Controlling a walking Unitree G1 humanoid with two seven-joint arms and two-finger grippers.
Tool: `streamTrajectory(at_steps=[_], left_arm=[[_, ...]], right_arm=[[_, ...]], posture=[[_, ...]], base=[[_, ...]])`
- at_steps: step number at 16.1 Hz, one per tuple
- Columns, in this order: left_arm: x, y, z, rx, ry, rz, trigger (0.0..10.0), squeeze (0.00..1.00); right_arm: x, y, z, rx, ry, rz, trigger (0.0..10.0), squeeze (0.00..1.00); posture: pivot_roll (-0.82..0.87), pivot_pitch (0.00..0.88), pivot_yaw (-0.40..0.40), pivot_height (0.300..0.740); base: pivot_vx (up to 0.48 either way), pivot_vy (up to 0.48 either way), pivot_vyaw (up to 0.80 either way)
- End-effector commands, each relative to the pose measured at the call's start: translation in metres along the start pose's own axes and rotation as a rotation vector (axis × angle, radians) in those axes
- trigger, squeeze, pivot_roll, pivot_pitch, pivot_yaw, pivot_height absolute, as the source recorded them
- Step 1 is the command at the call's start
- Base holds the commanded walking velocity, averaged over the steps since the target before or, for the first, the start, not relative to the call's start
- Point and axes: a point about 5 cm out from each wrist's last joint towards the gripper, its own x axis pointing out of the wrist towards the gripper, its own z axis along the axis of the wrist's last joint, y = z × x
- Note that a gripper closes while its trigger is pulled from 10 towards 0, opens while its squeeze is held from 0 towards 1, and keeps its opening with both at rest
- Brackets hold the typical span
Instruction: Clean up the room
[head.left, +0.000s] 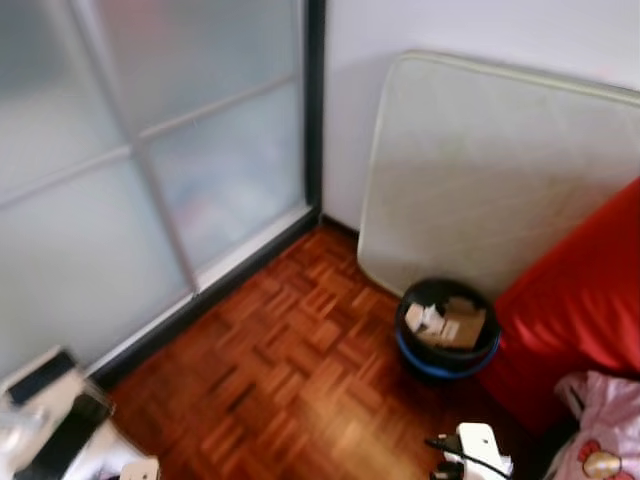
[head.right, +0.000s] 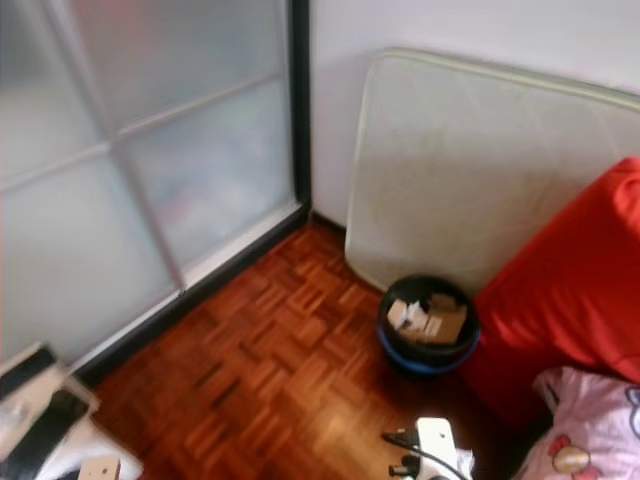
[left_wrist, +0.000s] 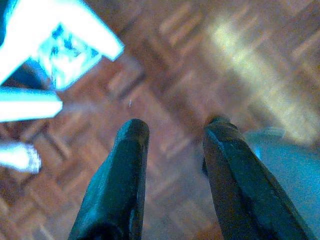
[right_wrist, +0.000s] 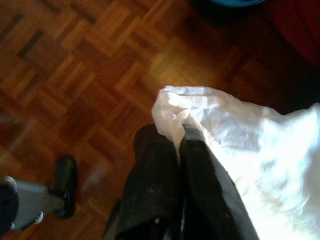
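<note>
- My right gripper (right_wrist: 181, 134) is clenched on a crumpled white plastic bag (right_wrist: 240, 150), hanging over the brown parquet floor (head.left: 300, 370); my left gripper (left_wrist: 172, 131) hangs released, holding nothing
- The round black bin with a blue rim (head.left: 447, 330), already holding cardboard scraps, stands ahead against the leaning pale mattress (head.left: 480, 170), beside the red sofa (head.left: 580, 290)
- I judge I should keep the pinch firm, walk close and let go only above the bin's mouth; loose plastic drifts

Crumpled white plastic bag (right_wrist: 240, 145), lower right of right wrist view, pinched at its edge; black bin (head.left: 448, 330) of cardboard scraps, right of centre.
</note>
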Motion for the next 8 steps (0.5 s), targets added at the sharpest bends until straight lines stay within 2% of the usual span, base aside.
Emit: streamTrajectory(at_steps=[1, 8], left_arm=[[0.0007, -0.0068, -0.0002, -0.009, 0.002, -0.019, 10.0, 0.00], [0.0007, -0.0069, 0.0000, -0.011, 0.001, -0.020, 10.0, 0.00]], right_arm=[[-0.0040, -0.0120, -0.0098, 0.012, 0.029, -0.033, 10.0, 0.00], [-0.0040, -0.0116, -0.0095, 0.022, 0.025, -0.027, 10.0, 0.00]], posture=[[0.02, 0.000, -0.018, 0.740], [0.02, 0.000, -0.018, 0.740]], base=[[0.292, 0.000, 0.00], [0.302, 0.000, 0.00]])
